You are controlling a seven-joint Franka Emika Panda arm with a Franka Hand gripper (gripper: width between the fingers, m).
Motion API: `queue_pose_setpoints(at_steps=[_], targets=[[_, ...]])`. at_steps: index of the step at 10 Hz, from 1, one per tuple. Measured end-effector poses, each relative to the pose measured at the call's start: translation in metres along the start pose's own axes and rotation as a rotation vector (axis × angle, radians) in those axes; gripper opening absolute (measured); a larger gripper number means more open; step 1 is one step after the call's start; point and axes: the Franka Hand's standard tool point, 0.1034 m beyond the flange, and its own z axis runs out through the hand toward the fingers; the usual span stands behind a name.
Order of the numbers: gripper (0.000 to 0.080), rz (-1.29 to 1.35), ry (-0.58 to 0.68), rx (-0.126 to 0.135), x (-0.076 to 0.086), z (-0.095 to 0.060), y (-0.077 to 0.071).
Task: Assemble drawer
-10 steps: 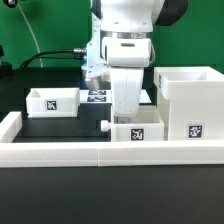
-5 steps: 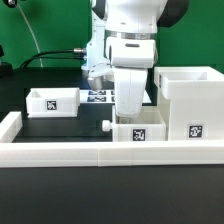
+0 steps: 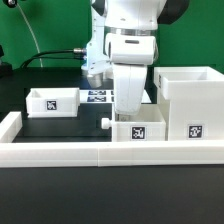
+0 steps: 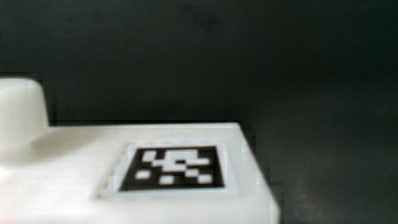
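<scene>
Pincer (image 3: 128,110) hangs straight down from the smooth white arm (image 3: 130,30), its boxy housing low over the middle tray (image 3: 150,130). The wrist view shows none of its tips, but they are almost shut, stopped by something between them, most likely the tray. That tray is a small open-topped box of matte white plastic with straight walls. A round knob (image 3: 105,125) sticks out toward the exterior view's left, and a black-and-white square tag (image 3: 137,133) sits on the wall facing the camera. In the wrist view a flat white plastic face (image 4: 71,170) carries a blurred checkered tag, a rounded white lump (image 4: 18,110) rises beside it, too blurred to name, and the dull black worktop (image 4: 267,60) lies beyond. Just beside the middle tray, on the exterior view's right, stands the big box (image 3: 190,100), which is taller, hollow, cube-like and tagged low on its front. Well apart on the exterior view's left sits the left tray (image 3: 52,100), of the same white plastic. Between the trays and farther back the marker board (image 3: 97,96) lies flat, partly hidden by the arm. A low white wall (image 3: 60,152) borders the worktop's near edge and covers the bottoms of the middle tray and the box. Behind, a black cable (image 3: 50,57) curves before a green backdrop (image 3: 40,25).
</scene>
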Motion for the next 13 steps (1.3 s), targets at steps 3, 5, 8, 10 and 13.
queue_pose_setpoints(at_steps=[3,5,8,10,13], targets=[[0.0042,0.0,0.0,0.001,0.0,0.0,0.0],[0.0042,-0.005,-0.001,0.009,0.003,-0.003,0.003],[0.0042,-0.003,-0.004,0.021,0.002,-0.002,0.004],[0.0042,-0.005,-0.004,0.02,0.003,-0.001,0.003],[0.0042,-0.011,-0.002,0.03,0.006,0.003,-0.005]])
